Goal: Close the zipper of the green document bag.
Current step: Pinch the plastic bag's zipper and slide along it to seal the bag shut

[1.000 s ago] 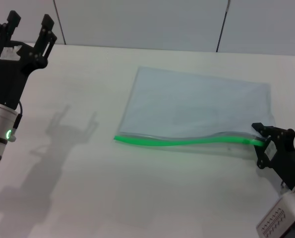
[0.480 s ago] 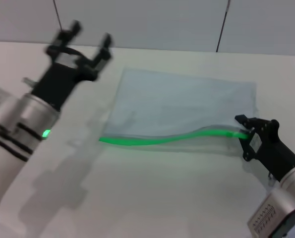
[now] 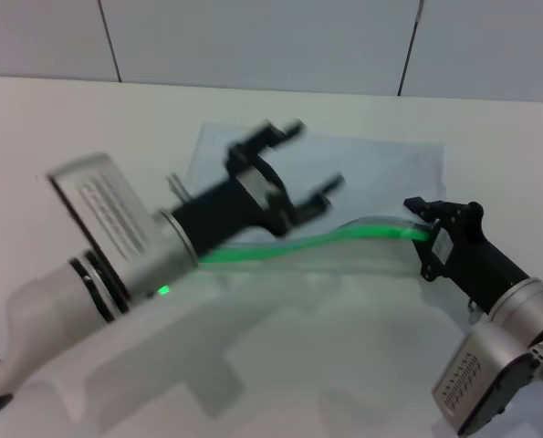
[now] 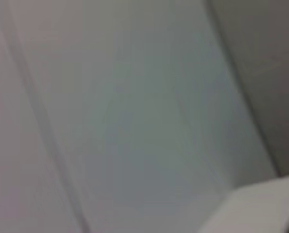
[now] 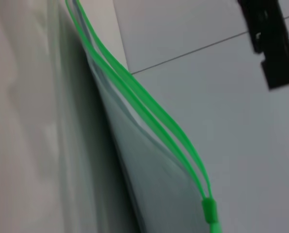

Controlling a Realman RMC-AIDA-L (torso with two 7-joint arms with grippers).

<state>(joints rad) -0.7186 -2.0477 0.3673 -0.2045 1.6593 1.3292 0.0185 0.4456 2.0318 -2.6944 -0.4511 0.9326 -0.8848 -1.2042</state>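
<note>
Since the earlier frames the left gripper [image 3: 294, 173] has swung from the desk's far left corner to hover over the green document bag [image 3: 381, 173], its jaws spread wide and holding nothing; the bag itself has slid leftward, dragged by the right gripper [image 3: 426, 239]; that gripper's jaws sit at the right end of the zipper [image 3: 344, 237], apparently pinched on it, though the contact itself is hidden. The bag lies flat toward the far middle of the desk [image 3: 344, 365], its green edge facing the robot and bowed upward near the right gripper. The judgement is that the left arm is arriving to pin the bag so the slider can be drawn along. Only the right wrist view shows the two zipper [image 5: 149, 119] tracks still parted, meeting at the slider tab [image 5: 209, 209]; the left wrist view shows only a pale blur.
</note>
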